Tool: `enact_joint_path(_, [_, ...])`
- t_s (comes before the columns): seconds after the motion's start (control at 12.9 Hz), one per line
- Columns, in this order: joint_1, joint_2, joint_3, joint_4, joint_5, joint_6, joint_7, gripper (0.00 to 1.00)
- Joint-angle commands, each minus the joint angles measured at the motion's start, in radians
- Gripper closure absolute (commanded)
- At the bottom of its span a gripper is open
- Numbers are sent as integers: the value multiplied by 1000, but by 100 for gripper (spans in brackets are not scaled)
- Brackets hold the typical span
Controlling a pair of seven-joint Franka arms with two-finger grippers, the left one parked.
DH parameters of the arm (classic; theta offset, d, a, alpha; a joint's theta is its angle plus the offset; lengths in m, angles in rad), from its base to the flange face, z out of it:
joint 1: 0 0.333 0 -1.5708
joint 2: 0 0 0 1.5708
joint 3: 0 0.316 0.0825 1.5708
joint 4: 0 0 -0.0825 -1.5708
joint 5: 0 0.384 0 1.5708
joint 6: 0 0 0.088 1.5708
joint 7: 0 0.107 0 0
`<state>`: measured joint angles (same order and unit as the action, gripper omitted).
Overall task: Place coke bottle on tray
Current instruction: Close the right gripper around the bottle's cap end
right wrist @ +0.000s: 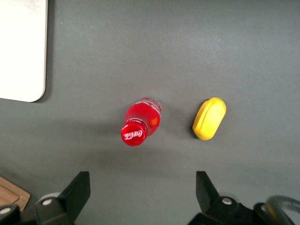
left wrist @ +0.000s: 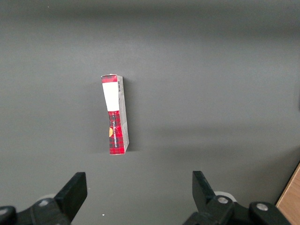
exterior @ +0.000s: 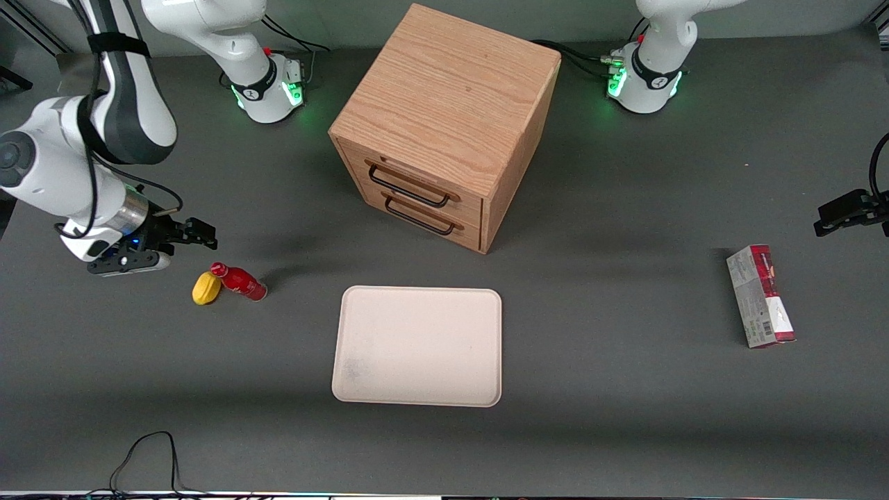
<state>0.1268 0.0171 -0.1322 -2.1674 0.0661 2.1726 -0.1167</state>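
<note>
The coke bottle [exterior: 239, 280], small, all red with a red cap, stands on the grey table beside a yellow lemon-like lump [exterior: 206, 288]. It also shows from above in the right wrist view [right wrist: 140, 122], between the tray's corner [right wrist: 23, 51] and the lump [right wrist: 209, 118]. The cream-white tray [exterior: 418, 346] lies flat nearer the front camera than the wooden cabinet. My right gripper [exterior: 201, 235] hangs above the table, a little farther from the front camera than the bottle, open and empty; its fingertips [right wrist: 79, 185] are wide apart and touch nothing.
A wooden drawer cabinet [exterior: 444, 118] with two black handles stands farther from the camera than the tray. A red-and-white carton [exterior: 760, 296] lies toward the parked arm's end of the table, also in the left wrist view [left wrist: 115, 115]. A black cable [exterior: 146, 458] lies at the front edge.
</note>
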Motion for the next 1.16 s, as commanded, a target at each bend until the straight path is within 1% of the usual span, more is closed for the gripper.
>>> enact_joint_path(0.0, [5, 35, -3, -3, 11, 64, -20, 0])
enact_joint_path(0.15, [20, 75, -1, 0, 12, 105, -11, 0])
enact_joint_path(0.31, [33, 113, -1, 26, 12, 116, -8, 0])
enact_joint_path(0.62, [37, 126, -3, 32, 11, 116, 0, 1])
enact_joint_path(0.85, [37, 130, -3, 34, 11, 116, -1, 7])
enact_joint_path(0.93, [37, 130, -3, 34, 11, 116, 0, 13])
enact_joint_path(1.08, [37, 130, -3, 34, 11, 116, 0, 38])
